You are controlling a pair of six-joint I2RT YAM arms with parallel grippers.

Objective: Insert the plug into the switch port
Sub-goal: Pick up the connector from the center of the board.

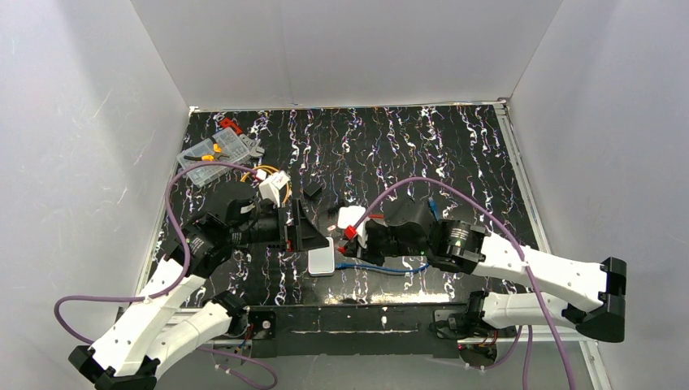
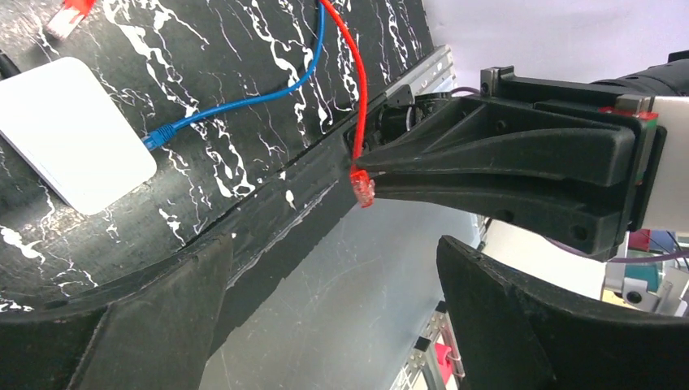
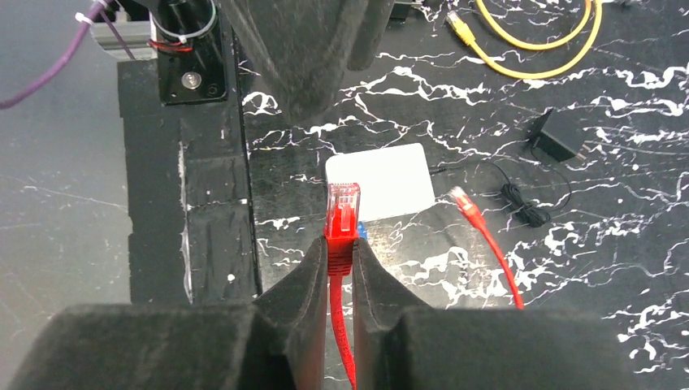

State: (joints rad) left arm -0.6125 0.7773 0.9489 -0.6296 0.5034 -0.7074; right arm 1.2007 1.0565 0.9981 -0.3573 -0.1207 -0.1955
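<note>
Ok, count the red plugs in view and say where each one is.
2. The held red plug is pinched in the right end effector; the loose red plug lies on the table beside the pale switch box. Others may hide under the arms.

Black marbled tabletop with white veins (image 1: 455, 162) — on it lie a flat pale grey-white rounded box (image 1: 322, 262), a thin blue cable (image 2: 236, 106) and a clear plastic parts case (image 1: 213, 158).
</note>
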